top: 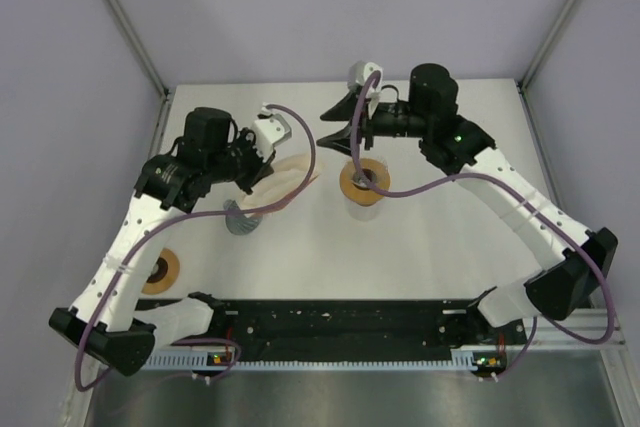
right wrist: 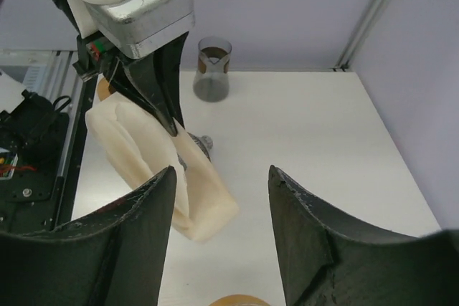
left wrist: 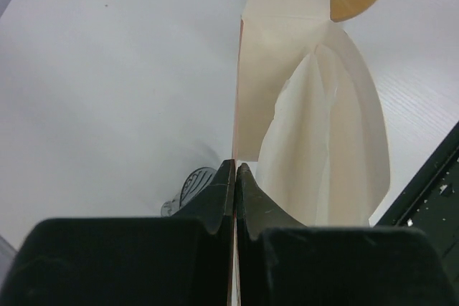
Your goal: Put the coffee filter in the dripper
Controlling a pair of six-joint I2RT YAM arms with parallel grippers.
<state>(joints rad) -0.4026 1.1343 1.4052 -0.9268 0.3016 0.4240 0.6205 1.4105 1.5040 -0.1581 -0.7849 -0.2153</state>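
pinching the cream paper coffee filter (left wrist: 315, 127) by its edge, my left gripper (left wrist: 235, 170) is clamped tight on it over the white table (left wrist: 107, 91). near it stands the glass dripper with a wooden collar (top: 362, 182). beyond that, my right gripper (right wrist: 221, 175) hovers with fingers parted and empty.

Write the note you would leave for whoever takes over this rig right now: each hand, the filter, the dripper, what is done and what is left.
The left hand is shut on the coffee filter, pinching it by one edge. The filter is partly opened and sits just short of the dripper.
The right hand is open and empty, next to the dripper.
The dripper, the wood-ringed glass piece at mid-table, has no filter in it.
Done: filter gripped.
Left: bring it over the dripper and seat it; the right hand could perhaps help.
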